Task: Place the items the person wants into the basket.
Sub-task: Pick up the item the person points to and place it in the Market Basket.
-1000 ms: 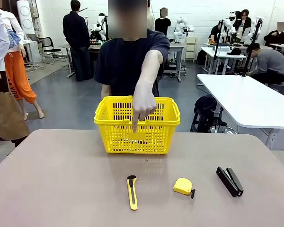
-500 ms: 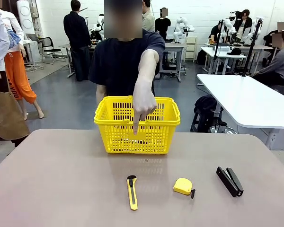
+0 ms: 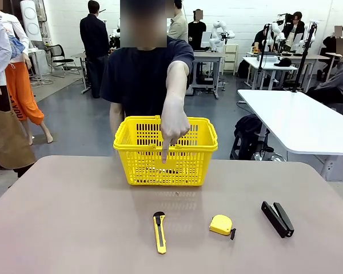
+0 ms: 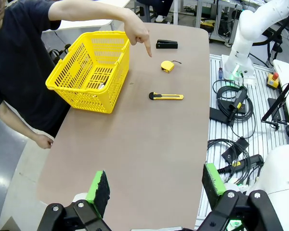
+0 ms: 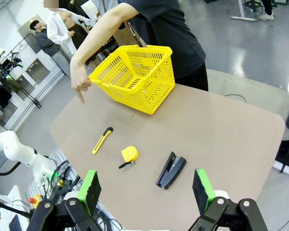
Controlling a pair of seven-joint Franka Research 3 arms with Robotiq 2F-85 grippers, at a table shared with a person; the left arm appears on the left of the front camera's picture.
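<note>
Brown table (image 3: 74, 217) in a busy lab. At its far side, yellow basket (image 3: 140, 168), upright; on its floor a small dark thing, glimpsed through the lattice from the front, too small to name. Nearer the robot, in a row and apart: knife (image 3: 159, 232) lying flat, tape (image 3: 220, 225) beside it, stapler (image 3: 277, 218) farthest right. From the front, person's hand (image 3: 174, 128) in line with the basket's near wall, arm outstretched, index finger straight down; from the wrists, clear of the basket, above bare table toward the knife. High over the table, left gripper (image 4: 155, 179) spread wide, grasping nothing. Likewise right gripper (image 5: 145, 185), spread and empty
</note>
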